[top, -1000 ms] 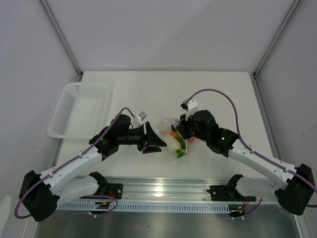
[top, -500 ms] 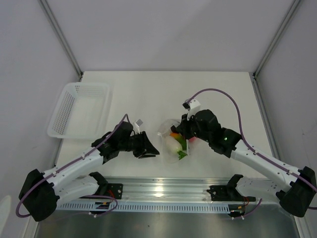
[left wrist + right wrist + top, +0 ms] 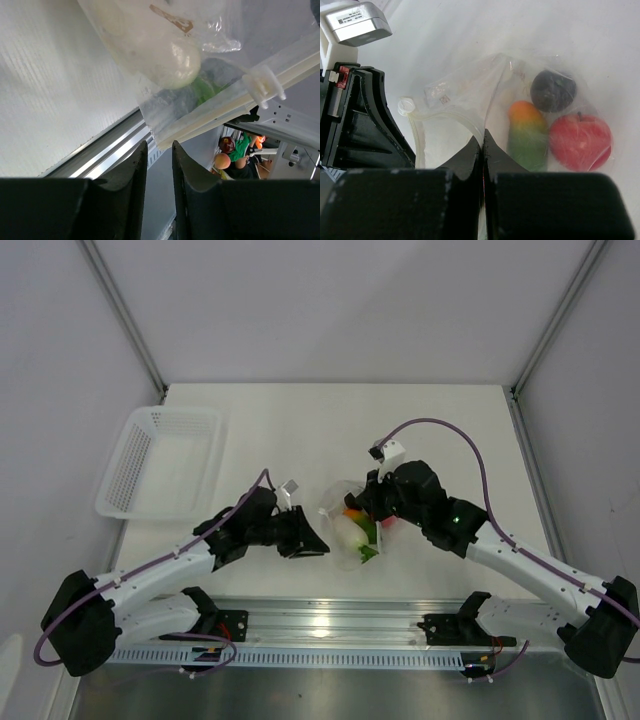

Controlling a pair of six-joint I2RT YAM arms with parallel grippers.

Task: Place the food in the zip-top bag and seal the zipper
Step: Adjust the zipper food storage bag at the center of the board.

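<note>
Shows a clear bag (image 3: 338,496) lying on the white counter (image 3: 300,420), close to its front edge, between the two hands. Holds the food (image 3: 356,527) inside: a white oblong piece (image 3: 165,55) pressed against the film, green leaves (image 3: 205,87) just beside it, an orange-and-green piece (image 3: 527,135), a red ball (image 3: 580,140) touching that piece, and a dark round piece (image 3: 552,90) just behind both. Carries a pale zipper strip (image 3: 220,110) along one edge, with a small tab (image 3: 262,85) on it; hard to say from these views whether pressed shut along its length. Places a white perforated basket (image 3: 160,455) well apart, at the left side of the counter.

Comes in from the right with the right hand (image 3: 482,137), wrist bent down over the far side of the bag. Clenches the two fingers flat together on a fold of the clear film, near the orange-and-green piece.

Lies low along the counter from the left with the left hand (image 3: 158,145), forearm stretched out and fingers aimed at the near corner of the bag. Stands narrowly parted, with a slim gap between the fingers and nothing in it. Sets the tips just beside the corner of the bag, below the zipper strip.
</note>
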